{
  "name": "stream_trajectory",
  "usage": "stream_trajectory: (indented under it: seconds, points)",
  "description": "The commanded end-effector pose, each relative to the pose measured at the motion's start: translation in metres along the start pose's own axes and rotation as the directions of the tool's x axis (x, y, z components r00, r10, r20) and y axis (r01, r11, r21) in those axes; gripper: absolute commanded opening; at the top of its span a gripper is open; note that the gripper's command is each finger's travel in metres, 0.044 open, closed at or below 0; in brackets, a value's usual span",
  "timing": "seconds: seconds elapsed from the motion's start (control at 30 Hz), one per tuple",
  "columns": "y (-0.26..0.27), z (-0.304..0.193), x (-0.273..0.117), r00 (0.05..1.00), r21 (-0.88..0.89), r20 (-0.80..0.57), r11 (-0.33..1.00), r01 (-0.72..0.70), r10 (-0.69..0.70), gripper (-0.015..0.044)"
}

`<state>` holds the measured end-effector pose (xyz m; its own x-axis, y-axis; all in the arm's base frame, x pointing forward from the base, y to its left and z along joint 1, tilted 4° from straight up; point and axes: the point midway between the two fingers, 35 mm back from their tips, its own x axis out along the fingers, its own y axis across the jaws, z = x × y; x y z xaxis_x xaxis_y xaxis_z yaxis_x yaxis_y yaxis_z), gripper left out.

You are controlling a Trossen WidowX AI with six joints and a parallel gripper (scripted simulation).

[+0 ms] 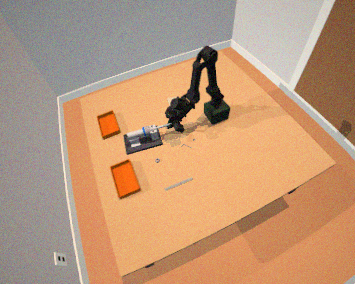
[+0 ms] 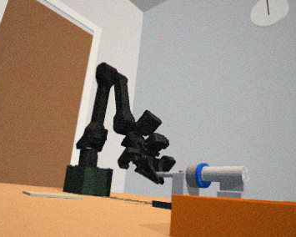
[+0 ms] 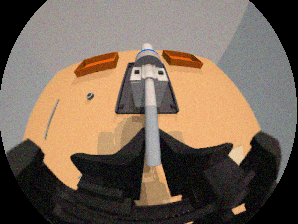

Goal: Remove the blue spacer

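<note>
The grey shaft (image 1: 163, 126) (image 2: 166, 174) (image 3: 152, 125) runs from the fixture toward the arm. My gripper (image 1: 174, 126) (image 2: 158, 177) (image 3: 150, 130) is shut on its outer end. The blue spacer (image 1: 144, 131) (image 2: 203, 175) (image 3: 147, 50) stands upright in line with the shaft, in the exterior view between a pale grey collar (image 2: 193, 175) and a white cylinder (image 2: 225, 173). It is raised above the dark base plate (image 1: 145, 148) (image 3: 121, 108). In the wrist view only its top edge shows. How far the shaft reaches inside is hidden.
One orange tray (image 1: 108, 126) (image 2: 236, 217) (image 3: 183, 59) stands behind the fixture, another orange tray (image 1: 125, 180) (image 3: 97, 65) in front. A small dark ring (image 1: 157, 160) (image 3: 90, 96) and a thin grey bar (image 1: 179, 184) (image 3: 51, 119) lie on the table. A pale flat pad (image 2: 52, 194) lies near the arm.
</note>
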<state>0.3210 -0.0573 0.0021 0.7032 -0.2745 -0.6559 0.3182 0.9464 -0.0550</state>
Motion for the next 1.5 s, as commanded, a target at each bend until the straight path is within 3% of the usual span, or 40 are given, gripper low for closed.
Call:
stream_trajectory:
  seconds: [0.0, 1.47]
  points:
    - [-0.0002, -0.0005, -0.0006, 1.0, 0.003, 0.0, 1.0, 0.001, -0.001, 0.0]
    - [-0.0002, -0.0033, -0.0033, 1.0, 0.003, -0.001, 1.0, 0.001, -0.001, 0.0]
